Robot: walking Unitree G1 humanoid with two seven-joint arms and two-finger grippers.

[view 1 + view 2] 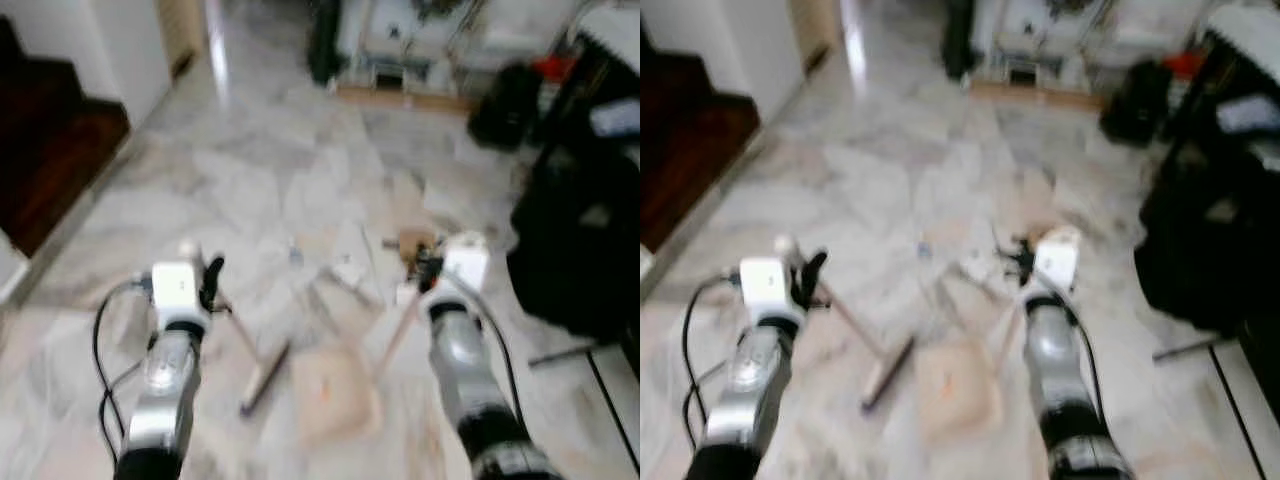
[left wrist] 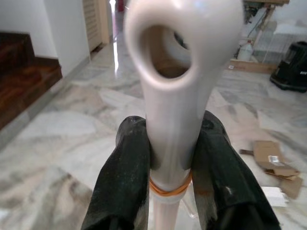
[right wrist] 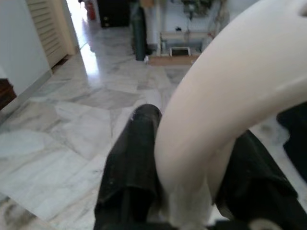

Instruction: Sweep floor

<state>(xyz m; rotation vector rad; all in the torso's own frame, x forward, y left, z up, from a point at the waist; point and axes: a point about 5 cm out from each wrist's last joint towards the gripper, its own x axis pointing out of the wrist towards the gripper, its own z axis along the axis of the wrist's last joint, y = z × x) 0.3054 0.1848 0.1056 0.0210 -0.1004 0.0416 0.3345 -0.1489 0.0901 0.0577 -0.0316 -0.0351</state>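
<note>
Both arms are working out front over the marble floor (image 1: 250, 170). The left gripper (image 2: 168, 158) is clamping the white broom handle (image 2: 170, 105) just below its hanging hole, fingers pressing either side; the broom's head (image 1: 262, 378) is resting on the tiles between the arms. The right gripper (image 3: 192, 158) is gripping the cream dustpan handle (image 3: 225, 105), with what is probably the dustpan (image 1: 335, 395) lying flat on the floor below, though blur is softening its outline. Cardboard scraps (image 2: 273, 160) and paper bits are sitting just beyond the tools. To sweep well, keep the bristles pressing down, be drawing debris toward the pan lip in short strokes, and be holding the pan flat and steady.
</note>
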